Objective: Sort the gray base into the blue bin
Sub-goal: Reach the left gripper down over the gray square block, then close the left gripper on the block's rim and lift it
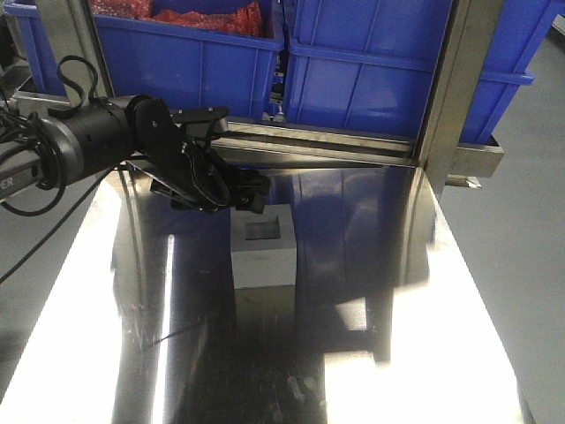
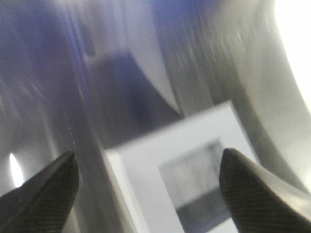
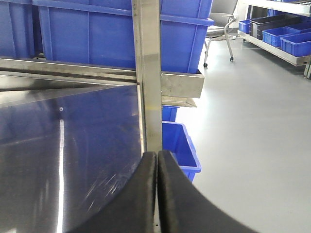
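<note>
**Gray base on steel table, open left gripper at its far top edge**

The gray base point(image 1: 262, 249) is a matte gray cube with a shallow square recess in its upward face. It stands upright near the middle of a polished steel table point(image 1: 397, 291), nothing touching its sides. It looks rigid and sharp-edged. It is probably light for its size, though its weight cannot be read from here. The flat matte walls should give the pads good friction, so slipping seems unlikely. The best hold is across two opposite side walls, below the top rim, not on the recess lip.

The left gripper point(image 1: 251, 196) reaches in from the left and hovers just over the block's far top edge. The blurred left wrist view shows its two textured fingertips point(image 2: 46, 194) spread wide, one to either side of the recessed face, with the block between and beyond them. They hold nothing, and no contact is visible.

The right gripper point(image 3: 157, 187) is off to the right of the table, its fingers pressed together on nothing, well apart from the block.

Behind the table, a rack carries a blue bin point(image 1: 397, 88) whose inside is out of view. Beside it is a second bin point(image 1: 190, 57) holding red material. A steel post point(image 1: 452, 88) stands in front of the blue bin.
</note>
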Robot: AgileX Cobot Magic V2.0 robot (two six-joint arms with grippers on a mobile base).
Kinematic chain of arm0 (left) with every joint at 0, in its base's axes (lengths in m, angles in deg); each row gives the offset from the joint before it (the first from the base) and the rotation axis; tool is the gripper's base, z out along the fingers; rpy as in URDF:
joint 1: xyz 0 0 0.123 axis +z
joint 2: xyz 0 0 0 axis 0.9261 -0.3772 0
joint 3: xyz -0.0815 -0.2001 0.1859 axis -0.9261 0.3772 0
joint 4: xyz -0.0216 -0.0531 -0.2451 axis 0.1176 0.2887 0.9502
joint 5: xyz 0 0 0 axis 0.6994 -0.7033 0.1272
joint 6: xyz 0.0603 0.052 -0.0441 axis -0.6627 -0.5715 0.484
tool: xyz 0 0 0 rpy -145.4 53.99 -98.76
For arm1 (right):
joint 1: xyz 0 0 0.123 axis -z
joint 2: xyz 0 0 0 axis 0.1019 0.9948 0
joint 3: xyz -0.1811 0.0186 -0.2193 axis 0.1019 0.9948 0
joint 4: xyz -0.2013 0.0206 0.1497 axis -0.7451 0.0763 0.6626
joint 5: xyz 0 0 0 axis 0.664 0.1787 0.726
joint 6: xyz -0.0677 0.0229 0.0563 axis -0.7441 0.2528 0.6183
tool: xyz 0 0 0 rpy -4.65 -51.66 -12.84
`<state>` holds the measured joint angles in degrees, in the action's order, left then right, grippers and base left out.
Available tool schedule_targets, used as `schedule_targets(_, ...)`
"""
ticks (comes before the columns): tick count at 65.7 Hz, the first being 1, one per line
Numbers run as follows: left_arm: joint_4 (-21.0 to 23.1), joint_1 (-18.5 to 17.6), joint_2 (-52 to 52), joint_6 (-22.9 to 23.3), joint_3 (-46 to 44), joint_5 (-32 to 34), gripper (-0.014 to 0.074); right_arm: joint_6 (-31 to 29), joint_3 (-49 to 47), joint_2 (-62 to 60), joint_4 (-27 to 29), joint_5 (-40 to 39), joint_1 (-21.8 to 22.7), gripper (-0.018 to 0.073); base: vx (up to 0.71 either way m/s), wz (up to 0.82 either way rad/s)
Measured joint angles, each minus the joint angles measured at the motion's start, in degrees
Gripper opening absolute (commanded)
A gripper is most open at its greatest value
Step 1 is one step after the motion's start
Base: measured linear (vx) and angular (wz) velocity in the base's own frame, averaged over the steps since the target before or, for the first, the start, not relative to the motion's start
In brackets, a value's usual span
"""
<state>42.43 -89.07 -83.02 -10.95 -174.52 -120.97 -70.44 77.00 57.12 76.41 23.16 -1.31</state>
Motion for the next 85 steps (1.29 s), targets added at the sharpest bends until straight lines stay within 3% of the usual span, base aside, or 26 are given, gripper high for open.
schedule_targets(62,1.6,0.0,-3.9,0.1,-0.2,-1.6,0.0561,0.0,0.0,0.0,0.0,0.0,0.0,-0.0005,0.0,0.0)
schedule_targets(69,1.6,0.0,-3.9,0.1,-0.2,-1.9,0.0506,0.0,0.0,0.0,0.0,0.0,0.0,-0.0005,0.0,0.0)
schedule_targets(85,2.3,0.0,-3.9,0.1,-0.3,-1.9,0.0237,0.0,0.0,0.0,0.0,0.0,0.0,-0.0005,0.0,0.0)
